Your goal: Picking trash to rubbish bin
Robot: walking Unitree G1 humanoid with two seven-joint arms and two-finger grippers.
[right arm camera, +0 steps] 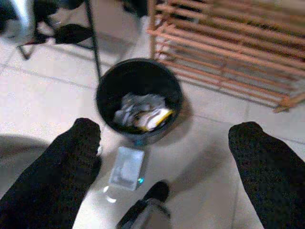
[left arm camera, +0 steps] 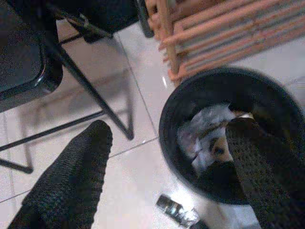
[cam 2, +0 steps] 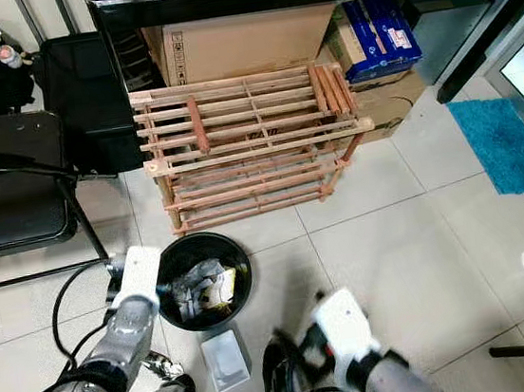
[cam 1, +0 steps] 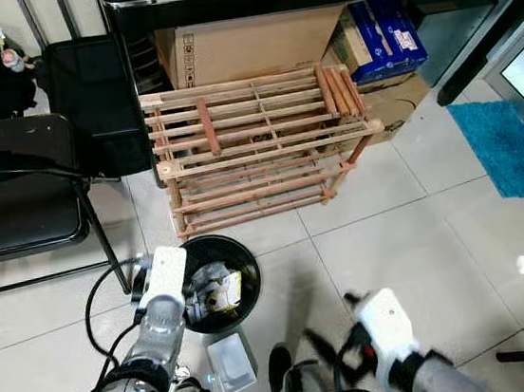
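A round black rubbish bin (cam 1: 247, 260) stands on the tiled floor in front of me, with crumpled paper and wrappers (cam 1: 215, 293) inside. A clear plastic container (cam 1: 230, 362) lies on the floor just in front of the bin. A small crumpled foil wrapper (left arm camera: 176, 210) lies beside it. My left gripper (left arm camera: 169, 131) hangs open at the bin's left rim, one finger over the floor and one over the bin, holding nothing. My right gripper (right arm camera: 164, 131) is open and empty, low at the right and pointing toward the bin and the container.
A wooden slat rack (cam 1: 256, 144) stands right behind the bin, with cardboard boxes (cam 1: 253, 44) under a black desk behind it. A black folding chair (cam 1: 13, 193) is at the left, its leg near the bin. A blue mat (cam 1: 509, 146) lies far right. My black feet (cam 1: 283, 380) are beside the container.
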